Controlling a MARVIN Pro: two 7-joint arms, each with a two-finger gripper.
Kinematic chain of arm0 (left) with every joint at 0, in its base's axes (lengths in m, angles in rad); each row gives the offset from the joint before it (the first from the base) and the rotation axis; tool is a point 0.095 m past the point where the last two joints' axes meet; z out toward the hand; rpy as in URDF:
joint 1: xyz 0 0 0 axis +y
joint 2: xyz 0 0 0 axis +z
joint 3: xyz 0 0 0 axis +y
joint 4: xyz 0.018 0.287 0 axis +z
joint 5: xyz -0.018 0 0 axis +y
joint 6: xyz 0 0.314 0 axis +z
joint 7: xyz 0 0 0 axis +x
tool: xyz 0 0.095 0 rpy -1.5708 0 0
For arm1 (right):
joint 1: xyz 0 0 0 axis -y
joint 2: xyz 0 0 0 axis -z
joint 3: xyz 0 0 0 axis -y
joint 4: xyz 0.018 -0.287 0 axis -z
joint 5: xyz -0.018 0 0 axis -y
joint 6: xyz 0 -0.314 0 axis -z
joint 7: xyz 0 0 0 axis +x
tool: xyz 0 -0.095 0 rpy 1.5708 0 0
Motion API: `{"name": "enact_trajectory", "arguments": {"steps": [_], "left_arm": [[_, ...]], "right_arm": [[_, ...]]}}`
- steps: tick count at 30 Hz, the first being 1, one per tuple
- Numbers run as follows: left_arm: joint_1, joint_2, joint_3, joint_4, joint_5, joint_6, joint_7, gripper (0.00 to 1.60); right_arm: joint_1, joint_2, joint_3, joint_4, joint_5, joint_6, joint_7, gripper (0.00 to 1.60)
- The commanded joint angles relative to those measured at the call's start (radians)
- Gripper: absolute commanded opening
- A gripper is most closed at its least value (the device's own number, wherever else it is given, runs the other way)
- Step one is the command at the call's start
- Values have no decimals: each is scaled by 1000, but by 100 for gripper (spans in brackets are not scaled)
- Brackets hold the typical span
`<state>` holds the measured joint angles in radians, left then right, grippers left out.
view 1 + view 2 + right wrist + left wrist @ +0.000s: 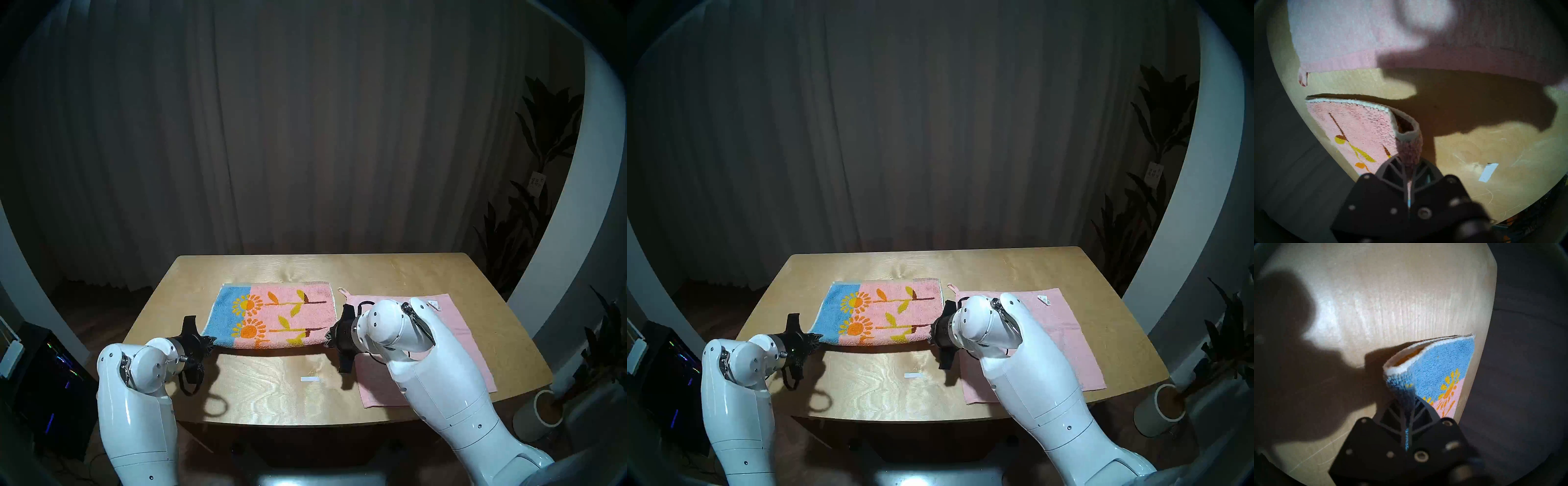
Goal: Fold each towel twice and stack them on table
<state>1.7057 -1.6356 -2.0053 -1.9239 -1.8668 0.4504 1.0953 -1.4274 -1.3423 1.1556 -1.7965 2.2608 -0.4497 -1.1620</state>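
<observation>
The sunflower towel (pixel 271 314) lies mid-table, already doubled, its near fold lifted off the table (pixel 373 268). I hold that fold at both ends so it stays taut for the second fold: my left pincer (pixel 211 340) is clamped on the blue end at nine o'clock, my right pincer (pixel 328 336) on the pink end at three. The pink towel (pixel 451 325) waits flat, further toward three o'clock.

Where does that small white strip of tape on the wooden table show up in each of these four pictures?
Head left: white tape strip, near table centre.
Head right: lower centre.
Left wrist: not in it.
Right wrist: lower right.
Shared landmark: the sunflower-patterned pink and blue terry towel, in every view.
</observation>
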Motion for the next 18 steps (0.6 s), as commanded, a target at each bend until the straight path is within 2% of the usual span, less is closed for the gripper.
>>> {"name": "enact_trajectory", "arguments": {"steps": [1,7,8,12,18], "left_arm": [[-52,18,9,-38,-14,4,12,0],[-59,35,11,-57,-56,23,62,0],[-62,37,16,-56,-34,10,72,0],[-76,36,21,-35,-44,8,91,0],[-122,12,10,-3,-32,-91,95,0]], "right_arm": [[72,-41,22,-17,31,-23,-38,0],[129,-64,58,-11,69,-64,-109,0],[140,-64,59,-5,69,-65,-116,0],[174,-76,63,28,76,-82,-144,0],[240,-107,79,121,86,-130,-180,0]]}}
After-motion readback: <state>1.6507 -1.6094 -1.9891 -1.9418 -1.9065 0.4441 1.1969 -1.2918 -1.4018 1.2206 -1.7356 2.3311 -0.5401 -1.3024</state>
